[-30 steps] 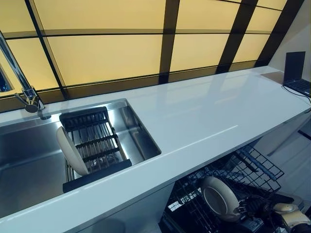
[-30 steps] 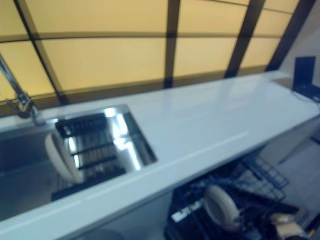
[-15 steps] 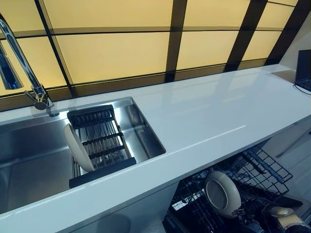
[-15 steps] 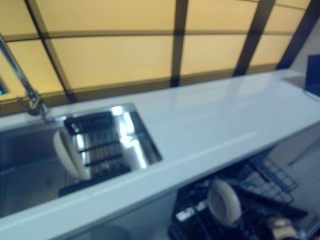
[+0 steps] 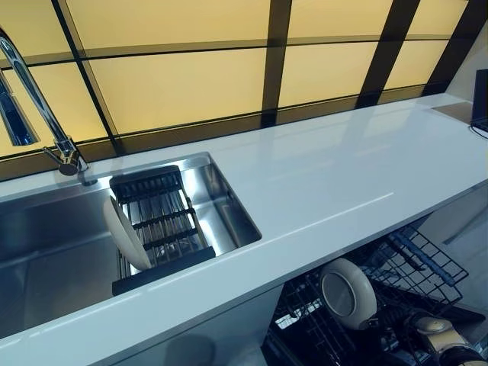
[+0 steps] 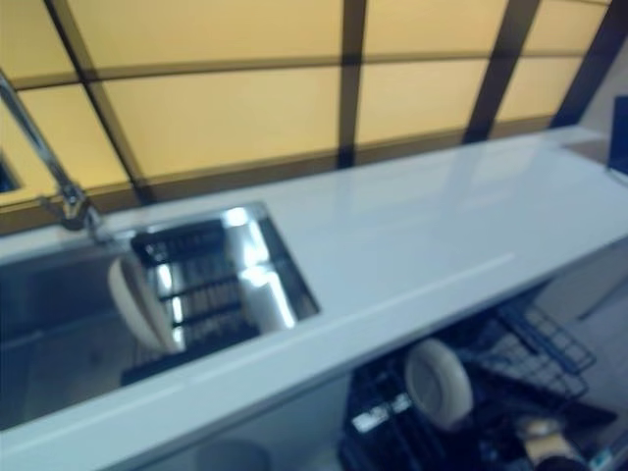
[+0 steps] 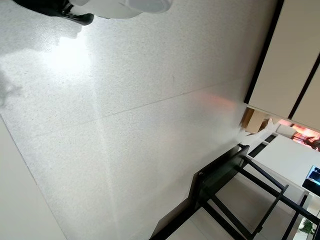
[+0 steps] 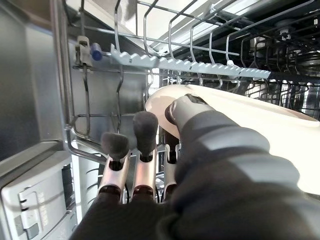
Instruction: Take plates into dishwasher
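Note:
A cream plate point(image 5: 347, 293) stands on edge in the black wire dishwasher rack point(image 5: 415, 267) below the counter. My right hand point(image 5: 436, 335) reaches in from the lower right and grips the plate's rim. In the right wrist view my thumb point(image 8: 186, 109) lies on the plate's face point(image 8: 250, 120), with the fingers point(image 8: 145, 130) beside it among the rack tines point(image 8: 190, 65). A second cream plate point(image 5: 126, 232) leans upright in a black drying rack point(image 5: 160, 217) inside the steel sink point(image 5: 46, 252). My left hand shows in no view.
A white countertop point(image 5: 343, 168) runs from the sink to the right. A tall faucet point(image 5: 38, 99) stands behind the sink. A dark laptop point(image 5: 480, 99) sits at the far right end. The left wrist view shows mostly floor point(image 7: 125, 125) and a dark frame point(image 7: 225, 185).
The camera has shifted a little, so the whole scene sits further right. My right hand and the plate in the dishwasher rack stay about where they were.

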### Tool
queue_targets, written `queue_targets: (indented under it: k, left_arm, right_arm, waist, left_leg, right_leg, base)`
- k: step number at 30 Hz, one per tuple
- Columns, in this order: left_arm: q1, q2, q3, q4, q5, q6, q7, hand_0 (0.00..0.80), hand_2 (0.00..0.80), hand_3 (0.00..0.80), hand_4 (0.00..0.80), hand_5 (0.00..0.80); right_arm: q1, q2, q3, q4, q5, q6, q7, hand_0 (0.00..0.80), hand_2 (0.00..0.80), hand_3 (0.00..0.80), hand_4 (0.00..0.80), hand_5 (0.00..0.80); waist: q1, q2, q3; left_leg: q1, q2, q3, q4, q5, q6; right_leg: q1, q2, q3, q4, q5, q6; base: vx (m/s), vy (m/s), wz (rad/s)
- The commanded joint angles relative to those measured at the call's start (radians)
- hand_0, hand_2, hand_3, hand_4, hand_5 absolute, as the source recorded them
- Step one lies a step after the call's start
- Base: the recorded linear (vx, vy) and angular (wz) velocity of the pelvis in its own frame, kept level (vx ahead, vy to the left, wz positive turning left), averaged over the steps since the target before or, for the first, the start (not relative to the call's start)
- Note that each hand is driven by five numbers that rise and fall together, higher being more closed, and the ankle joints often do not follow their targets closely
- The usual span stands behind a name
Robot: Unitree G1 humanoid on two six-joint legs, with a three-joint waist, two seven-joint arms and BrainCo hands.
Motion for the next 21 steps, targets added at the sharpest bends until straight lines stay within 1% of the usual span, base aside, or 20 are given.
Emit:
queue_targets:
  k: [1,5,10,13,18,21]
  left_arm:
    - [-0.072,-0.006,-0.057,0.009,-0.033,-0.040,0.009,0.000,0.000,0.000,0.000,0.000]
    - [-0.067,-0.003,-0.054,0.006,-0.034,-0.040,0.003,0.000,0.000,0.000,0.000,0.000]
    - [-0.056,0.006,-0.037,0.005,-0.030,-0.037,-0.002,0.000,0.000,0.000,0.000,0.000]
    - [-0.053,0.012,-0.029,0.003,-0.029,-0.032,-0.006,0.000,0.000,0.000,0.000,0.000]
    - [-0.039,0.025,0.000,0.002,-0.025,-0.030,-0.014,0.000,0.000,0.000,0.000,0.000]
    - [-0.033,0.031,0.010,0.003,-0.022,-0.030,-0.015,0.000,0.000,0.000,0.000,0.000]
  right_arm:
    - [-0.095,0.036,0.061,0.037,-0.020,-0.004,-0.014,0.800,0.800,0.800,0.800,0.800]
    - [-0.096,0.027,0.066,0.026,-0.026,0.006,0.029,0.800,0.800,0.800,0.800,0.800]
    - [-0.059,-0.008,0.059,-0.027,-0.018,0.001,0.098,0.800,0.800,0.800,0.800,0.800]
    - [-0.036,-0.023,0.053,-0.064,0.013,0.009,0.117,0.800,0.800,0.800,0.800,0.800]
    - [0.043,-0.064,-0.009,-0.209,0.134,0.055,0.196,0.800,0.800,0.800,0.800,0.800]
    - [0.073,-0.076,-0.030,-0.245,0.138,0.058,0.206,0.800,0.800,0.800,0.800,0.800]
  waist:
    - [0.043,-0.012,0.015]
    - [0.042,-0.012,0.016]
    - [0.035,-0.029,0.016]
    - [0.029,-0.037,0.016]
    - [0.008,-0.064,0.016]
    - [0.003,-0.072,0.013]
  left_leg:
    - [-0.046,-0.051,0.001,-0.012,-0.002,0.046]
    - [-0.044,-0.051,0.002,-0.012,-0.002,0.046]
    - [-0.037,-0.047,0.008,-0.012,-0.003,0.047]
    - [-0.034,-0.044,0.013,-0.012,-0.002,0.048]
    - [-0.021,-0.032,0.030,-0.012,-0.004,0.046]
    - [-0.017,-0.027,0.038,-0.012,-0.005,0.045]
  right_leg:
    - [-0.004,-0.020,0.028,0.101,-0.079,0.033]
    - [-0.002,-0.020,0.026,0.102,-0.080,0.032]
    - [0.001,-0.019,0.029,0.106,-0.080,0.033]
    - [0.001,-0.017,0.031,0.108,-0.078,0.034]
    - [0.008,-0.010,0.044,0.103,-0.074,0.039]
    - [0.010,-0.007,0.048,0.101,-0.073,0.041]
  base:
    - [0.000,0.000,0.00]
    - [-0.011,0.018,0.06]
    - [0.004,0.007,0.03]
    - [0.000,0.000,0.00]
    - [0.003,-0.003,-0.01]
    - [0.011,-0.013,-0.06]
